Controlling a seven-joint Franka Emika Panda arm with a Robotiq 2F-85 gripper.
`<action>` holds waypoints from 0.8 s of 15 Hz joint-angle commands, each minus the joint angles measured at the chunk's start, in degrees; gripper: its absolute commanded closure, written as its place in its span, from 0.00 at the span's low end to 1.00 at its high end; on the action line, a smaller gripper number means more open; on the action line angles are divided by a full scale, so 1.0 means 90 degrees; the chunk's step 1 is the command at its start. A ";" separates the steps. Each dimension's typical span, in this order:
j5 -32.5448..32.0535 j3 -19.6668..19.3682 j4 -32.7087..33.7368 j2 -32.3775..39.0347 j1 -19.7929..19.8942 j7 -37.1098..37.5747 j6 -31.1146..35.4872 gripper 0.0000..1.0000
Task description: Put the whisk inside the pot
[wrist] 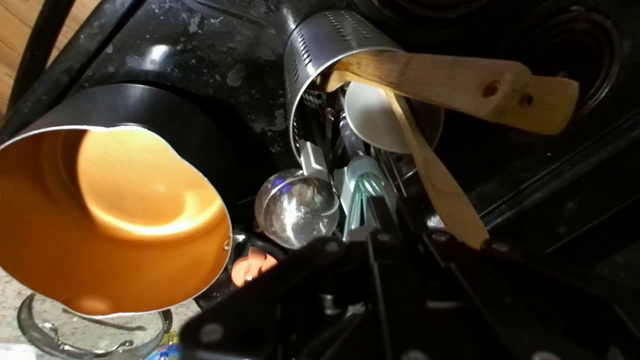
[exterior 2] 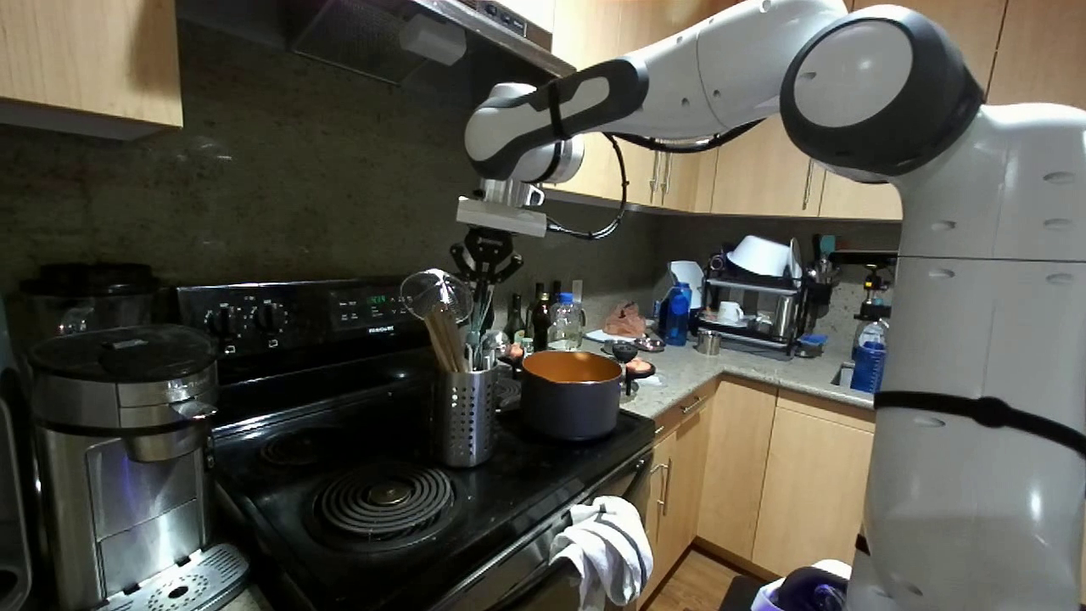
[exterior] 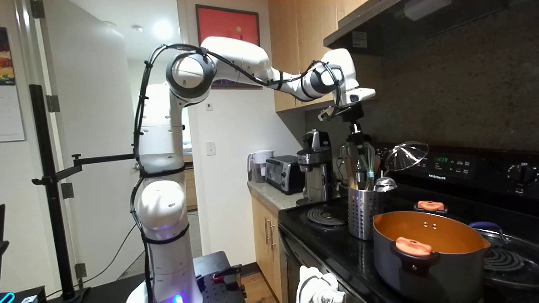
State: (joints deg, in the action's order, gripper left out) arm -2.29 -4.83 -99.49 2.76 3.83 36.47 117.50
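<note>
The whisk stands head-up in the steel utensil canister [exterior: 361, 214]; its teal wires [wrist: 357, 205] fan out above the rim, and its handle is mostly hidden inside. My gripper [wrist: 392, 205] points down over the canister, shut on the whisk's wire head; some wires run between the fingers, though the contact lies in dark shadow. In an exterior view the whisk [exterior: 370, 162] shows right against the fingers. The wide pot [exterior: 425, 273], dark outside and orange inside, stands beside the canister on the stove. In the wrist view the pot's inside [wrist: 150, 210] shows nothing in it.
Wooden utensils [wrist: 440, 80] lean out of the canister close to my fingers. A shiny round ladle [wrist: 300, 210] and a wide wire skimmer [exterior: 406, 155] stick up beside the whisk. The range hood [exterior 2: 424, 38] hangs overhead. An orange pot handle [exterior: 414, 247] projects outward.
</note>
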 commanded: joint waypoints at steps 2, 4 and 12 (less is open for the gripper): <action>-0.0344 0.0051 -0.0054 -0.0664 -0.0018 -0.0015 -0.0467 0.98; -0.0379 0.0078 -0.0054 -0.0887 0.0013 -0.0052 -0.0524 0.98; -0.0603 0.0184 -0.0111 -0.1652 0.0144 0.0069 -0.0350 0.98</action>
State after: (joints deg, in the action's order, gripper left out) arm -5.93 -4.30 -99.48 -9.37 3.99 36.24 114.10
